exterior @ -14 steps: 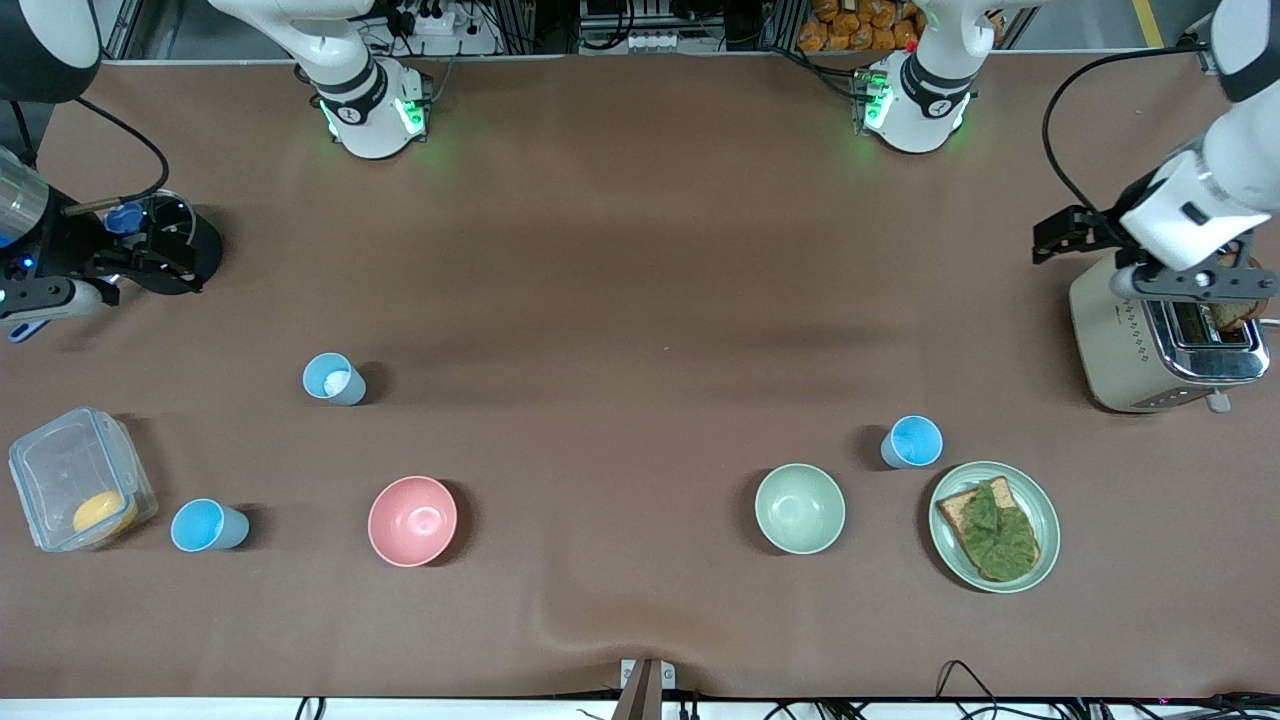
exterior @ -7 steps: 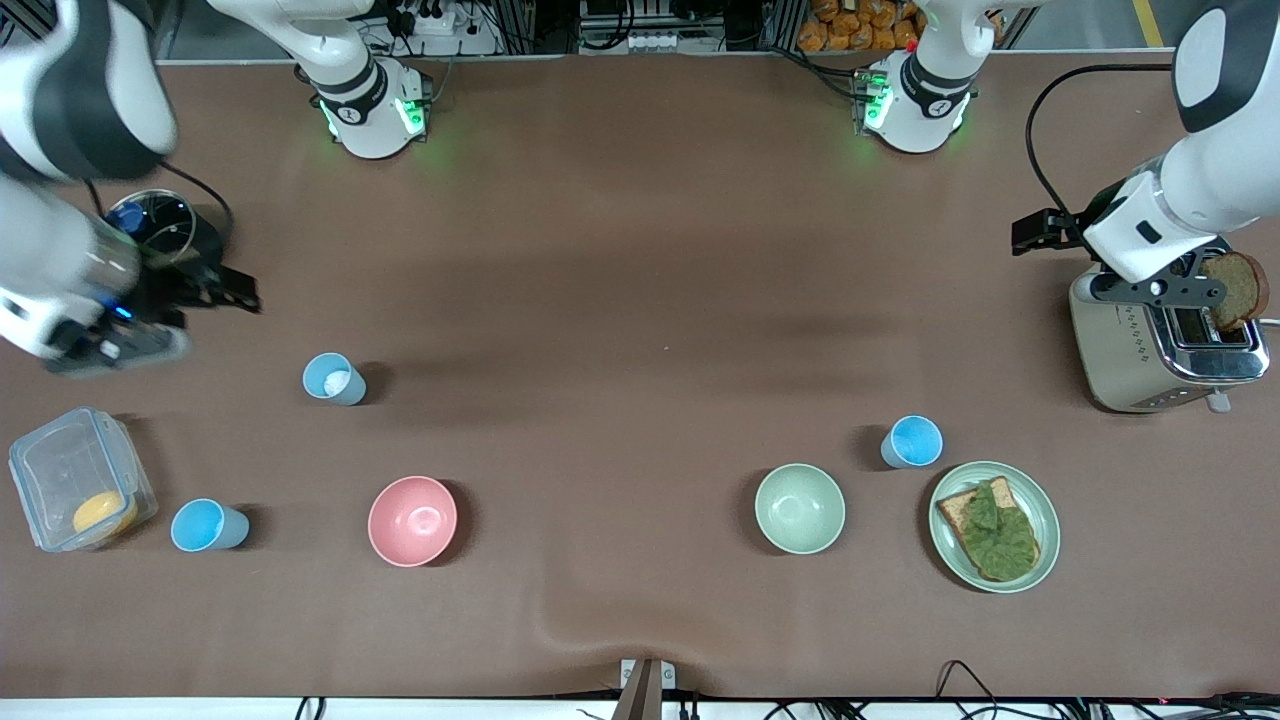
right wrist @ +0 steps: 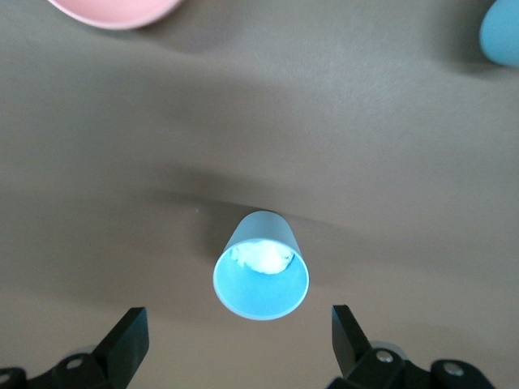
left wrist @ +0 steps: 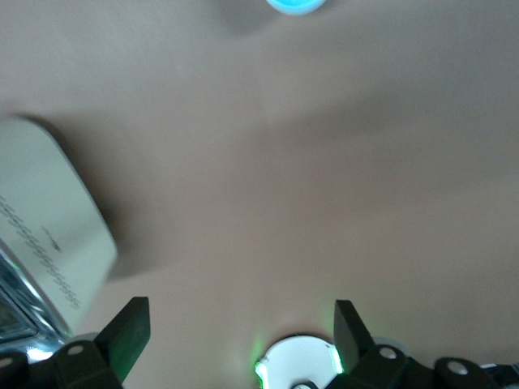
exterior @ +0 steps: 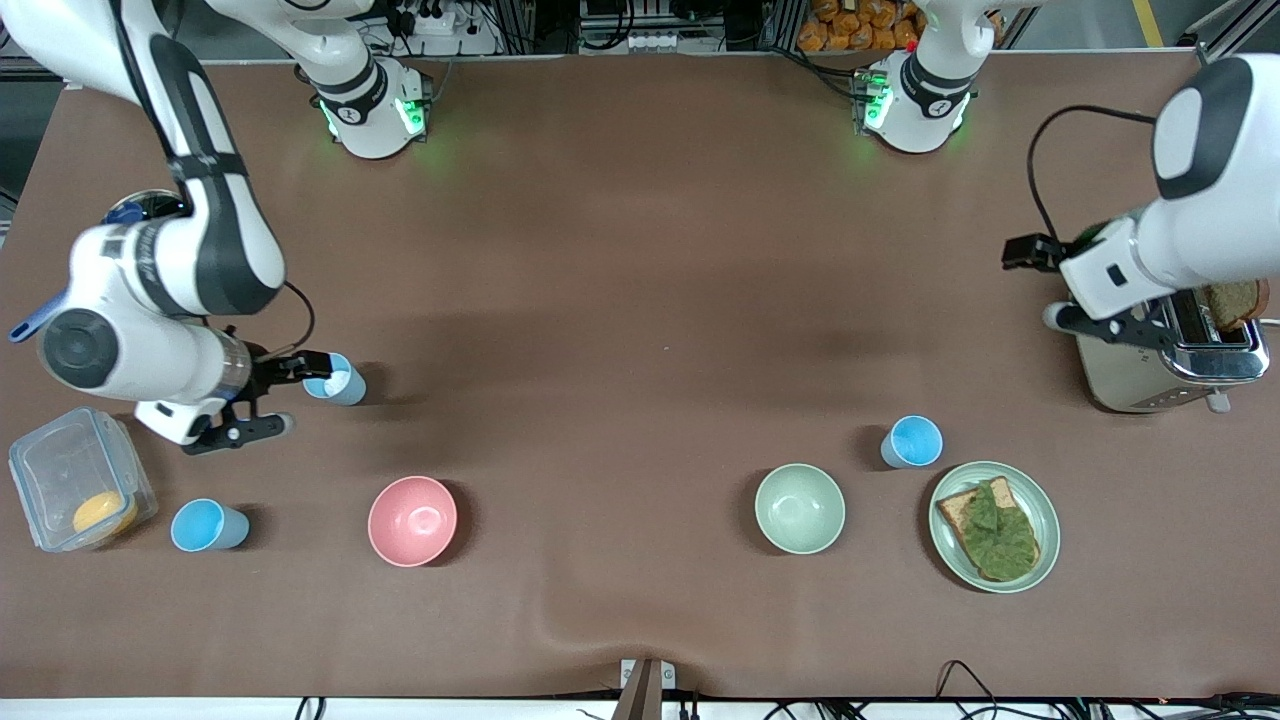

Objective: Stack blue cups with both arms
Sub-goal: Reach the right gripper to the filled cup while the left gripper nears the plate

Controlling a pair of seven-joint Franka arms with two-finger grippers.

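Note:
Three blue cups stand upright and apart on the brown table. The paler cup [exterior: 335,380] with a whitish patch inside shows in the right wrist view [right wrist: 261,275] just ahead of my right gripper [right wrist: 239,340], which is open and empty. In the front view the right gripper [exterior: 240,432] hangs beside this cup, toward the right arm's end. A second cup [exterior: 208,526] stands nearer the camera, and shows at a corner of the right wrist view [right wrist: 503,32]. The third cup [exterior: 912,442] stands by the plate. My left gripper [exterior: 1110,328] [left wrist: 241,324] is open and empty, over the toaster's edge.
A pink bowl [exterior: 412,520] and a pale green bowl [exterior: 800,508] sit near the front. A plate [exterior: 1045,555] holds toast with lettuce. A toaster [exterior: 1120,375] holds a bread slice. A clear container [exterior: 60,470] sits at the right arm's end.
The right arm swung in from the table's end and brought its gripper beside the paler cup. The left gripper came down lower beside the toaster's bread slice.

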